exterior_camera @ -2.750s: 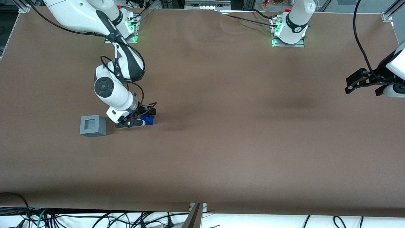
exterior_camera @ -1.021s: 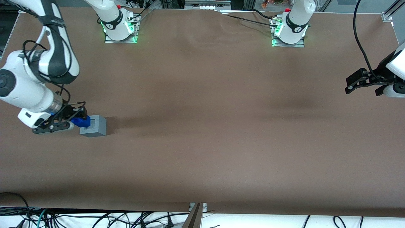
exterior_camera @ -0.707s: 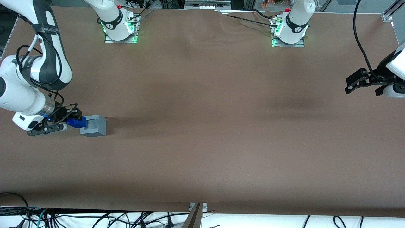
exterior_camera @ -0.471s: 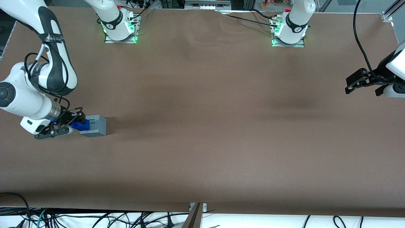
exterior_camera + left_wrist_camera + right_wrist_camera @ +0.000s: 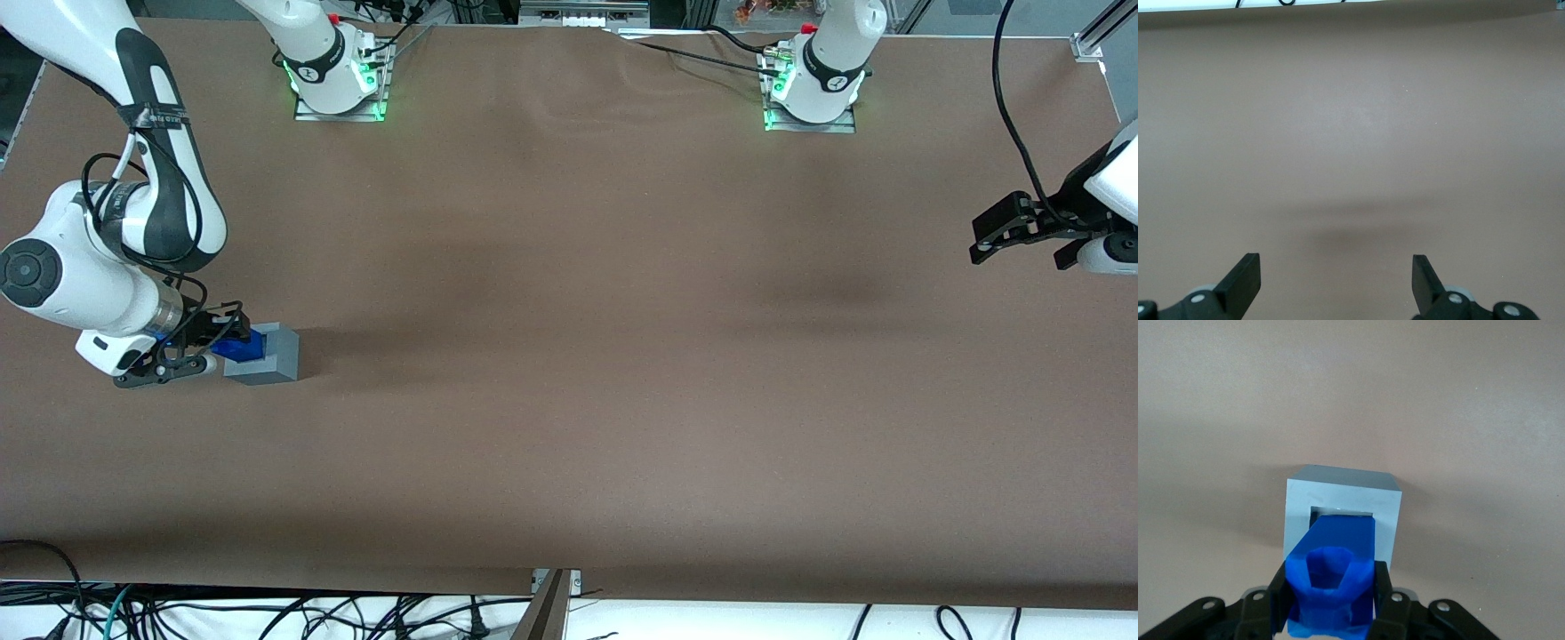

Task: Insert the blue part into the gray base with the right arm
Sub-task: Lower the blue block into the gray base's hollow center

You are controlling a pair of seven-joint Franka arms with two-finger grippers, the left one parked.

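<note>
The gray base (image 5: 267, 356) stands on the brown table toward the working arm's end. My right gripper (image 5: 222, 342) is shut on the blue part (image 5: 240, 346) and holds it over the base's top, at the edge of the square recess. In the right wrist view the blue part (image 5: 1335, 573) sits between the black fingers (image 5: 1278, 593), and its leading end overlaps the recess of the gray base (image 5: 1338, 500). How deep the blue part sits in the recess cannot be told.
Two arm mounts with green lights (image 5: 338, 89) (image 5: 809, 98) stand at the table edge farthest from the front camera. The parked arm's gripper (image 5: 1013, 227) hangs toward its end of the table. Cables lie below the near table edge (image 5: 267, 613).
My right gripper closed on the blue part beside the base, lifted it, and now holds it over the base's top.
</note>
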